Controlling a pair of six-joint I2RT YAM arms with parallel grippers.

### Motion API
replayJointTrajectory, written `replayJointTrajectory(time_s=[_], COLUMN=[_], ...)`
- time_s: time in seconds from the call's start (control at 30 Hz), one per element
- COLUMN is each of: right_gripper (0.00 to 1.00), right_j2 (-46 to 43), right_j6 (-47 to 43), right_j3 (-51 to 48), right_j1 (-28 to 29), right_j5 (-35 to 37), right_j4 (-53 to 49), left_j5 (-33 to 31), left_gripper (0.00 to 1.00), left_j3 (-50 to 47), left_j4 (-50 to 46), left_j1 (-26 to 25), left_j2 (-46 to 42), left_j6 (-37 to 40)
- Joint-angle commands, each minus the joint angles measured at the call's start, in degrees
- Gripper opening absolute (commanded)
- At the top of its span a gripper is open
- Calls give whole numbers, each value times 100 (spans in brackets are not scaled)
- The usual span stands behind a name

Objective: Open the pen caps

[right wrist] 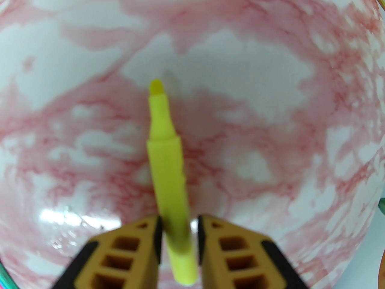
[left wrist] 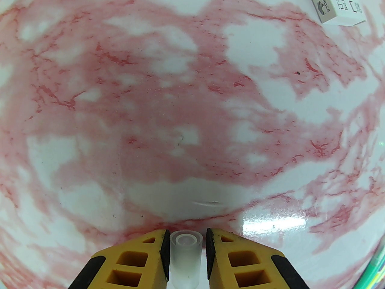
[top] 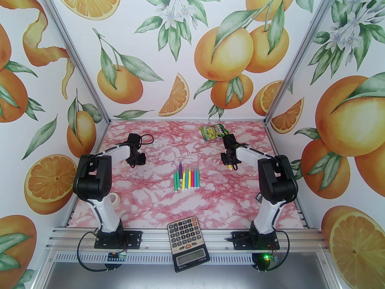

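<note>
Between the pads of the left gripper (left wrist: 186,236) stands a clear pen cap (left wrist: 185,251), open end up, touching one pad with a thin gap at the other, so the jaws are slightly parted. The right gripper (right wrist: 178,221) brackets an uncapped yellow pen (right wrist: 168,167) the same way, loosely, with its tip pointing at the table (right wrist: 270,71). At mid-table lies a row of pens (top: 186,178) side by side, well apart from both arms. A white box (left wrist: 340,1) near the left gripper carries small print, turned and too fine to read. The keys of the calculator (top: 186,239) at the near edge and the lettering of the green packet (top: 213,131) at the far edge are likewise illegible.
</note>
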Motion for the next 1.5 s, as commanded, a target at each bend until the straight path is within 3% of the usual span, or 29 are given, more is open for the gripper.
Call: replayJointTrajectory(time_s=[0.0, 0.53, 0.77, 1.1, 1.47], right_gripper=[29, 44, 48, 49, 44], right_j2=[46, -933, -1569, -1853, -1744], right_j6=[52, 128, 307, 659, 1021], right_j3=[142, 25, -298, -667, -1130], right_j1=[-31, 79, 600, 1611, 1874], right_j5=[-57, -63, -169, -759, -1714], right_j4=[-119, -436, -494, -625, -51], left_j5=[98, 191, 796, 1305, 1631], left_gripper=[29, 58, 64, 70, 72], left_j3=[53, -15, -194, -1014, -1935], left_j4=[-81, -220, -63, 982, 2144], left_j1=[30, 31, -66, -654, -956], left_j2=[249, -701, -1293, -2228, -2676], left_j6=[99, -5, -7, -304, -553])
